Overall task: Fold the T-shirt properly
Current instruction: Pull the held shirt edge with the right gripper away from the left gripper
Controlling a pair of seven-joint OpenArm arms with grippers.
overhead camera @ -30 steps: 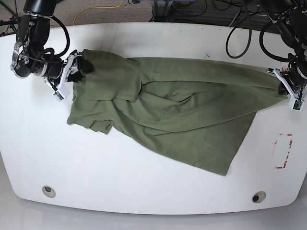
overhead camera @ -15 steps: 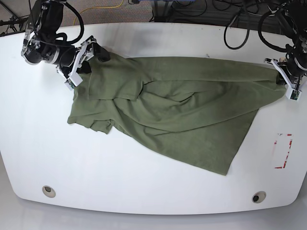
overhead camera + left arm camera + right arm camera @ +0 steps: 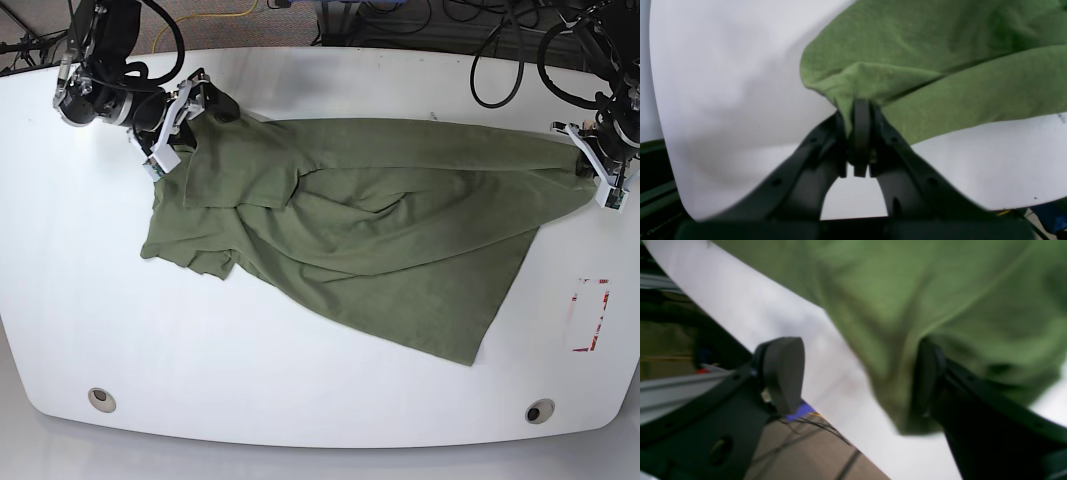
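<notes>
Our right gripper (image 3: 188,112) is at its corner of the T-shirt (image 3: 360,230), its jaws now parted around that cloth, our left gripper (image 3: 858,140) clenches the opposite corner, and no fold is made yet.

Partly legible lettering, "Ope…", on the black object at the left wrist view's lower left

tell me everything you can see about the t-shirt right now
The T-shirt is plain olive green, of soft, matte, cotton-looking fabric. It lies unfolded and rumpled across the white table, stretched sideways, with diagonal creases through its middle and a loose corner pointing toward the near edge. A short sleeve lies flat at the base view's left. The left pincer is shut on a bunched corner at one end. At the other end the right pincer is open, with cloth draped over one finger.
</notes>
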